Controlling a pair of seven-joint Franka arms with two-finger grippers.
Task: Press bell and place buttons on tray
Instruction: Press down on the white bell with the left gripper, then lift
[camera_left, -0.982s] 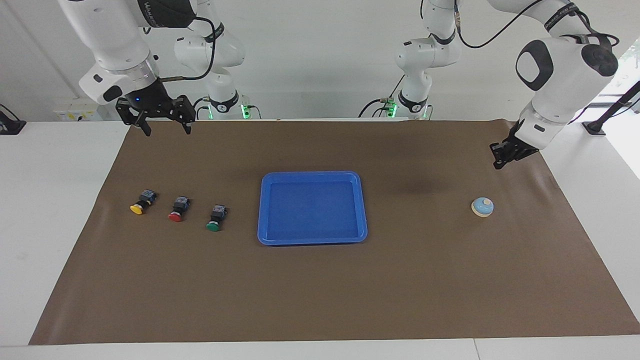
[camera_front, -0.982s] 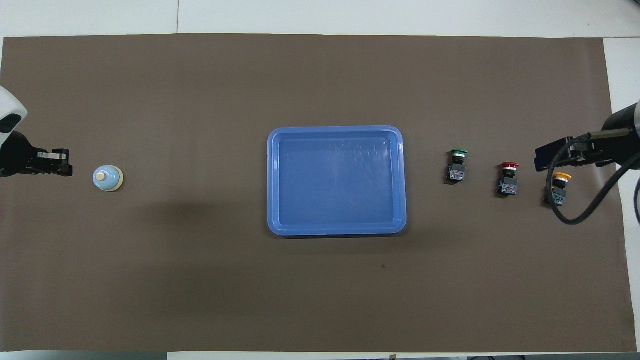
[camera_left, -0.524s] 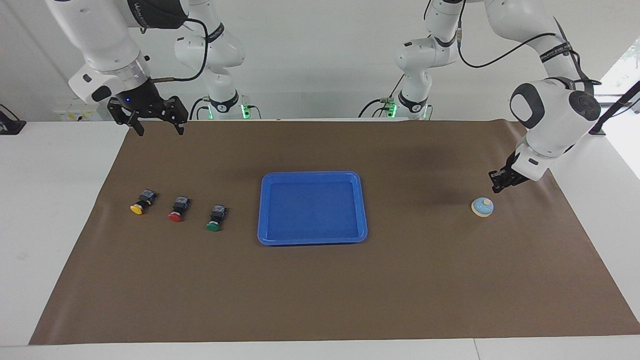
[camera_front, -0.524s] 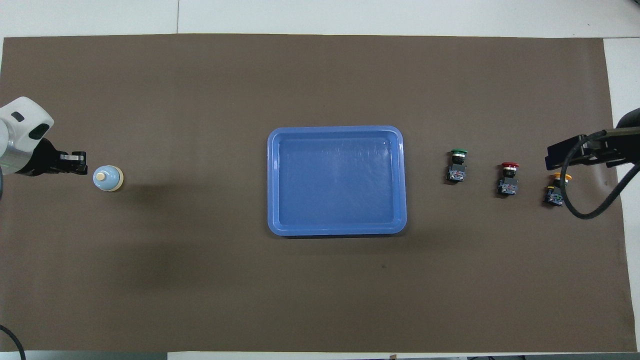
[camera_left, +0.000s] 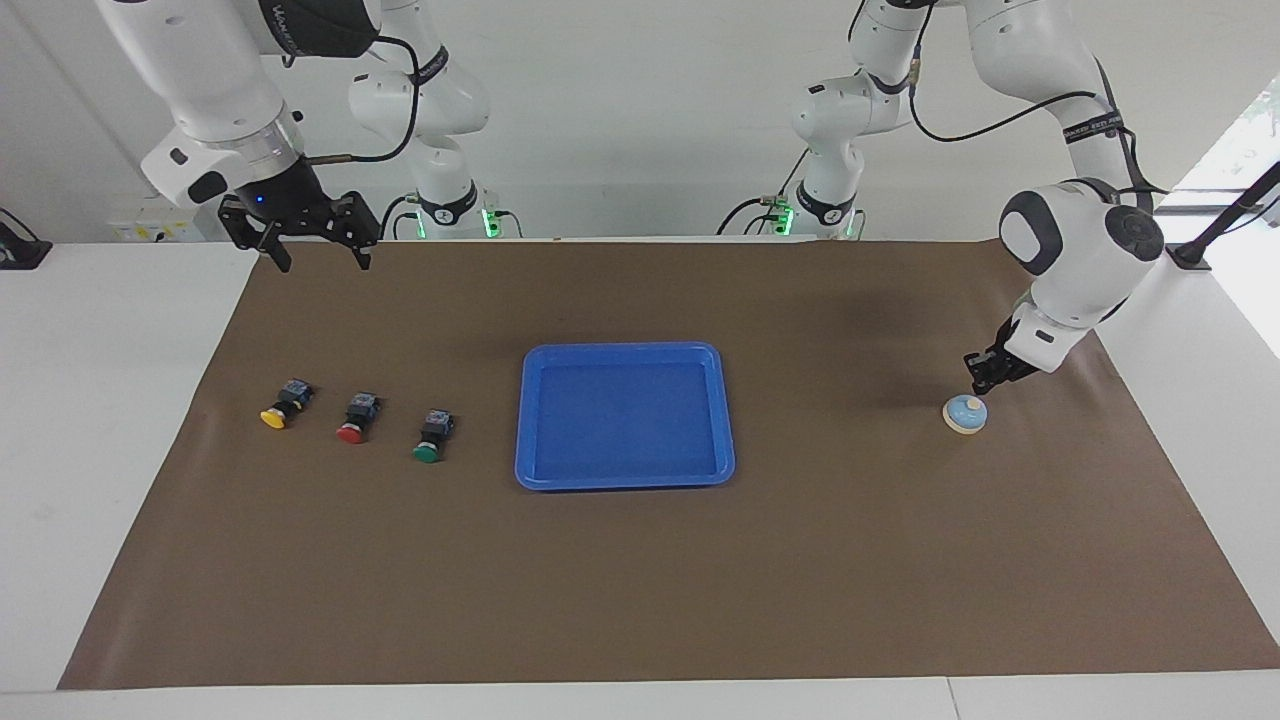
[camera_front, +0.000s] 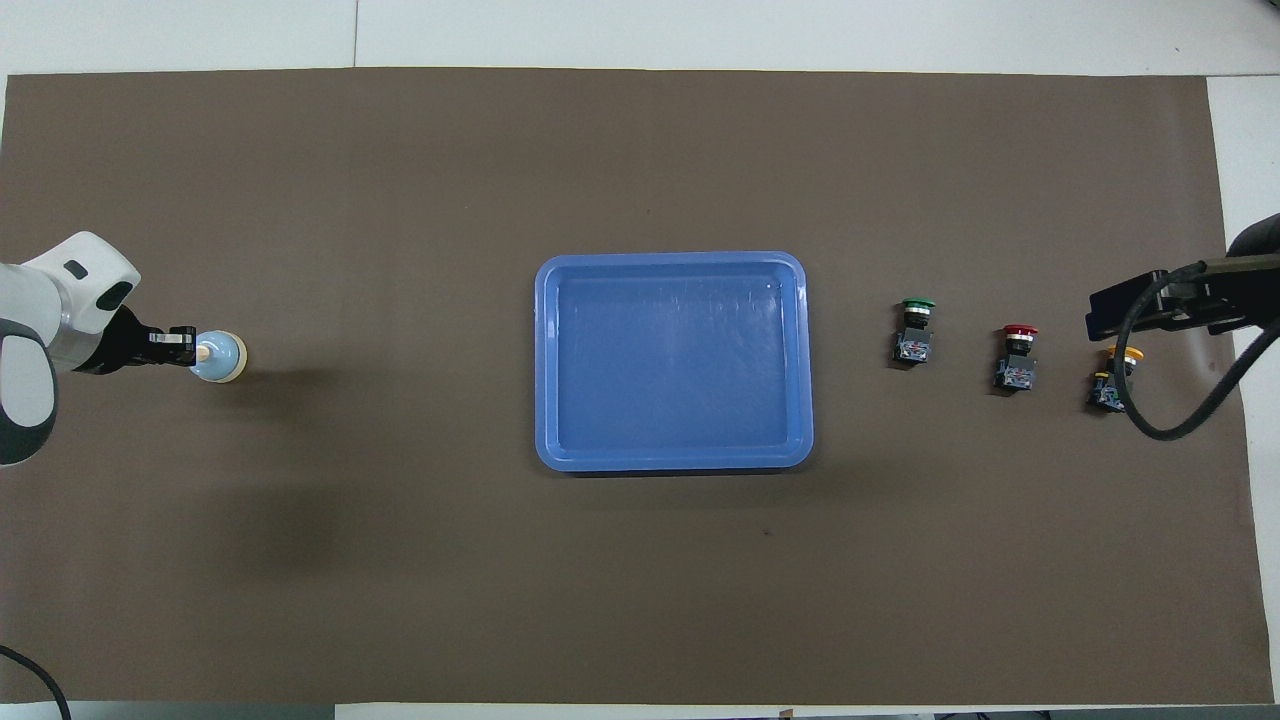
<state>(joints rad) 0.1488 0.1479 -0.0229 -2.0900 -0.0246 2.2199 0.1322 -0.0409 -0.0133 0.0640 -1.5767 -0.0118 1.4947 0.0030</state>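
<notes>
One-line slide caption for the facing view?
Shut left end effector just above the bell; three buttons beside the empty tray.

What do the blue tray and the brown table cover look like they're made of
The tray looks like moulded plastic: uniform bright blue, rounded corners, raised rim, a faint sheen with light scuffs on its floor. The table cover looks like matte brown paper or thin sheet, flat and dull, with soft creases near its edges in the facing view. Neither can be confirmed by look alone.
</notes>
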